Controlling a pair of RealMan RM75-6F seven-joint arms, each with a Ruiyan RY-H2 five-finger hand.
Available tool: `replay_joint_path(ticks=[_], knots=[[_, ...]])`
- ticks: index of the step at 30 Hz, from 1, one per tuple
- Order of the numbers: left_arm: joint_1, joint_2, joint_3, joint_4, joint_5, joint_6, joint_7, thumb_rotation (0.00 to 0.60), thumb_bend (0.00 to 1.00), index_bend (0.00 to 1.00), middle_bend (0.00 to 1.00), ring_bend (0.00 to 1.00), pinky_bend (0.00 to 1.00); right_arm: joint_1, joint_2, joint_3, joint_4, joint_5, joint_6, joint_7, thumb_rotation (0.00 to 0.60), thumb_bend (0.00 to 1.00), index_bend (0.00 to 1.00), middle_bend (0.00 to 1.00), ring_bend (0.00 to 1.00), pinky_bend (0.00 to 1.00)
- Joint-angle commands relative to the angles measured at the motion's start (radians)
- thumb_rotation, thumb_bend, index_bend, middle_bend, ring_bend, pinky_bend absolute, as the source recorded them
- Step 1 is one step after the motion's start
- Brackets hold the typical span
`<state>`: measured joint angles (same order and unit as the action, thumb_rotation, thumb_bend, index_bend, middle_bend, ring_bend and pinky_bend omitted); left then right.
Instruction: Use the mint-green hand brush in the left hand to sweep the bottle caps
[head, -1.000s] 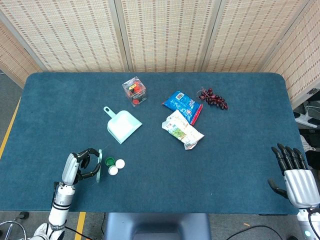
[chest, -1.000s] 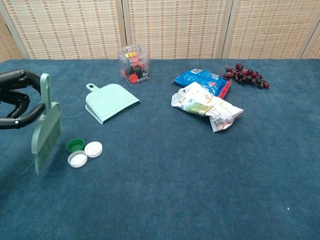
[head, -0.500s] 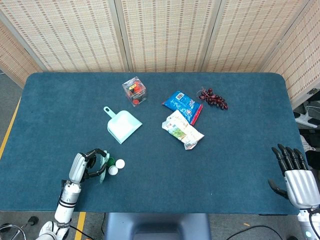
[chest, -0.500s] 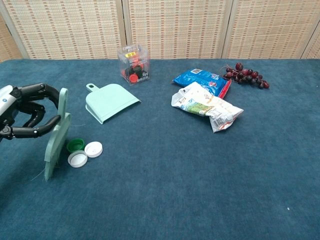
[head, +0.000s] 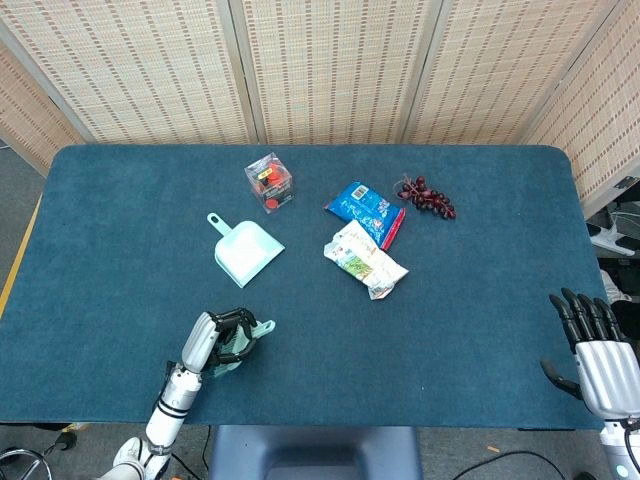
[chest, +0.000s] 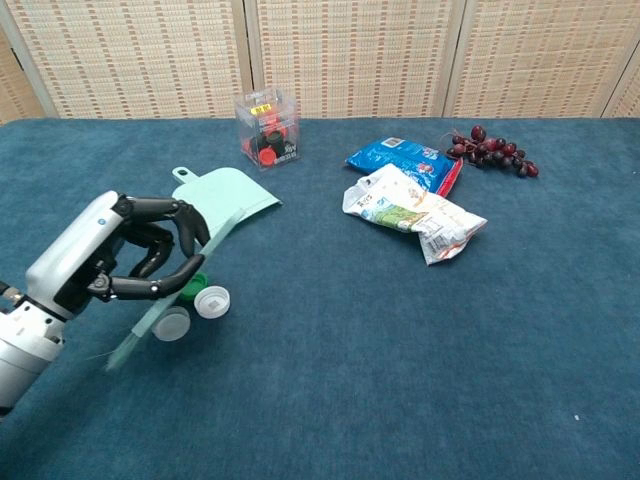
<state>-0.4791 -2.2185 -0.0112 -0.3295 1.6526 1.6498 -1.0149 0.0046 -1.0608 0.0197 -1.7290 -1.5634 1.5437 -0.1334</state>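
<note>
A mint-green brush (chest: 190, 283) is gripped by the left hand (chest: 120, 258) at lower left, tilted over the bottle caps (chest: 196, 305). A clear box (chest: 267, 127) holds red and black pieces. The right hand (head: 597, 355) is spread, empty.

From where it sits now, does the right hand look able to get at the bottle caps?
Probably not. The right hand sits open at the table's far right edge, while the bottle caps lie at the near left, under the left hand and its brush, which block that side.
</note>
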Motion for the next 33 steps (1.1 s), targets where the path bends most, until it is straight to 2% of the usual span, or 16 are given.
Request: replay_joint_path(ticks=[1, 6, 11, 20, 25, 33], knots=[[-0.019, -0.02, 0.004, -0.001, 0.007, 0.008, 0.003, 0.6, 0.71, 0.8, 0.97, 0.86, 0.9, -0.001, 0.002, 0.0, 0.0, 0.0, 0.001, 0.004, 0.6, 0.18, 0.0, 0.0, 0.0, 0.0], [-0.042, -0.044, 0.005, -0.007, 0.011, 0.02, 0.01, 0.6, 0.71, 0.8, 0.97, 0.86, 0.9, -0.004, 0.008, 0.0, 0.002, 0.0, 0.003, 0.012, 0.6, 0.18, 0.0, 0.0, 0.0, 0.0], [-0.079, -0.049, -0.011, 0.008, 0.013, 0.077, 0.056, 0.6, 0.71, 0.8, 0.97, 0.86, 0.9, -0.006, 0.013, -0.002, 0.001, 0.0, 0.002, 0.018, 0.6, 0.18, 0.0, 0.0, 0.0, 0.0], [-0.081, 0.017, -0.056, 0.027, -0.029, 0.146, 0.097, 0.6, 0.71, 0.8, 0.97, 0.86, 0.9, -0.01, 0.015, -0.004, -0.001, -0.003, 0.006, 0.015, 0.6, 0.18, 0.0, 0.0, 0.0, 0.0], [-0.077, 0.062, -0.078, 0.026, -0.057, 0.137, 0.096, 0.6, 0.73, 0.8, 0.98, 0.86, 0.9, -0.007, 0.01, -0.004, -0.001, 0.002, -0.005, 0.006, 0.6, 0.18, 0.0, 0.0, 0.0, 0.0], [-0.063, 0.075, -0.059, 0.05, -0.063, 0.078, 0.104, 0.6, 0.74, 0.81, 0.98, 0.86, 0.9, -0.007, 0.003, -0.005, -0.007, 0.002, -0.008, -0.013, 0.6, 0.18, 0.0, 0.0, 0.0, 0.0]])
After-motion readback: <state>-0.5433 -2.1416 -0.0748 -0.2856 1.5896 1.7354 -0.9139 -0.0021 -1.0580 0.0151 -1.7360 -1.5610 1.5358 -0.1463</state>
